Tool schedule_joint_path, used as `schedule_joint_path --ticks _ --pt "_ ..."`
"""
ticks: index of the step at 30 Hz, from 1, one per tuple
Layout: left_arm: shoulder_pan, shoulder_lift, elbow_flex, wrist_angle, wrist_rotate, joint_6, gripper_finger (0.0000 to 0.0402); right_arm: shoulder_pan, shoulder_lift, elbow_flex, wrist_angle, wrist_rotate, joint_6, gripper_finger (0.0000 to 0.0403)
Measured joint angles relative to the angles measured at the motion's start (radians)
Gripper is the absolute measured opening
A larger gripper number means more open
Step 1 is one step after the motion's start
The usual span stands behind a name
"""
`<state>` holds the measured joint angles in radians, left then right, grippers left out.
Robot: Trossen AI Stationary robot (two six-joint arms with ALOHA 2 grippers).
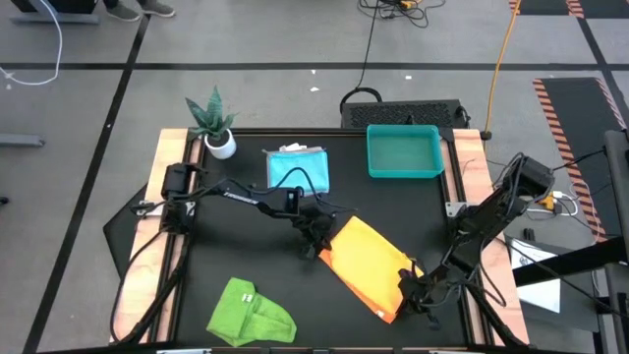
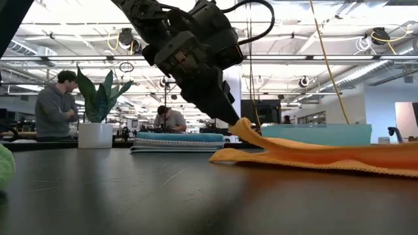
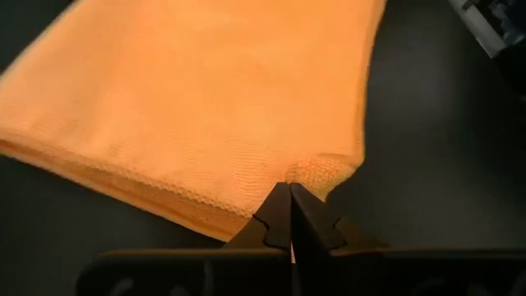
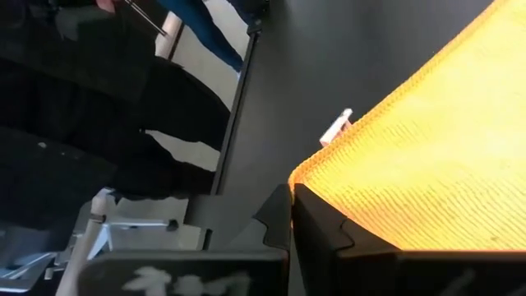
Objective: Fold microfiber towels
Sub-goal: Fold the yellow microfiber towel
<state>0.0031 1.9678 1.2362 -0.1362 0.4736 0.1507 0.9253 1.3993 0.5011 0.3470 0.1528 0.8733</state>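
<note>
Pinching opposite corners of the yellow-orange towel (image 1: pixel 366 264), which lies folded and slanted mid-table, the left gripper (image 1: pixel 316 236) reaches in low from its outstretched arm while the right gripper (image 1: pixel 411 290) bends down at the near right, with the lime green towel (image 1: pixel 251 315) bunched near the front edge.

Right end effector (image 4: pixel 293 215) pinches orange towel (image 4: pixel 436 156) corner.

Folded yellow-orange towel (image 1: pixel 366 264), corners pinched

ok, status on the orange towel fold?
Both jaws shut on the orange towel, left gripper and right gripper at opposite ends. Nothing in the way.
</note>
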Motion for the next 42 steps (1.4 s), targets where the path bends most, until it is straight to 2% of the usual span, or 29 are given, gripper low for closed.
schedule_joint_path --ticks 3,8,16,19,23,29,32,34,38,42 --pt "-0.010 0.000 0.000 -0.008 -0.012 0.004 0.0000 0.000 0.037 0.000 0.032 0.000 0.001 0.0000" --pt "-0.023 0.000 0.000 -0.056 -0.131 -0.001 0.0015 -0.001 0.089 0.000 0.054 0.000 0.029 0.0000" --pt "-0.010 -0.052 -0.001 -0.130 -0.163 -0.022 0.0070 -0.001 0.137 0.000 0.092 0.001 0.036 0.0000" --pt "0.003 -0.096 -0.001 -0.082 -0.157 -0.056 0.0081 -0.001 0.137 0.000 0.094 0.001 0.042 0.0000" --pt "-0.016 -0.097 0.000 0.026 -0.129 -0.123 0.0073 -0.002 0.137 0.000 0.113 0.002 0.031 0.0000" --pt "-0.077 0.002 0.000 0.209 -0.152 -0.215 0.0037 -0.007 0.137 0.000 0.082 0.005 0.031 0.0000" --pt "-0.097 0.035 -0.001 0.180 -0.242 -0.217 0.0009 -0.010 0.136 0.000 0.083 0.007 0.026 0.0000" --pt "-0.098 0.049 -0.001 0.170 -0.268 -0.222 0.0006 -0.010 0.137 0.000 0.080 0.007 0.024 0.0000" --pt "-0.085 0.049 -0.001 0.082 -0.266 -0.232 0.0010 -0.010 0.137 0.000 0.082 0.005 0.028 0.0000" --pt "-0.085 0.049 -0.001 0.005 -0.207 -0.232 0.0003 -0.010 0.137 0.000 0.085 0.005 0.028 0.0000"
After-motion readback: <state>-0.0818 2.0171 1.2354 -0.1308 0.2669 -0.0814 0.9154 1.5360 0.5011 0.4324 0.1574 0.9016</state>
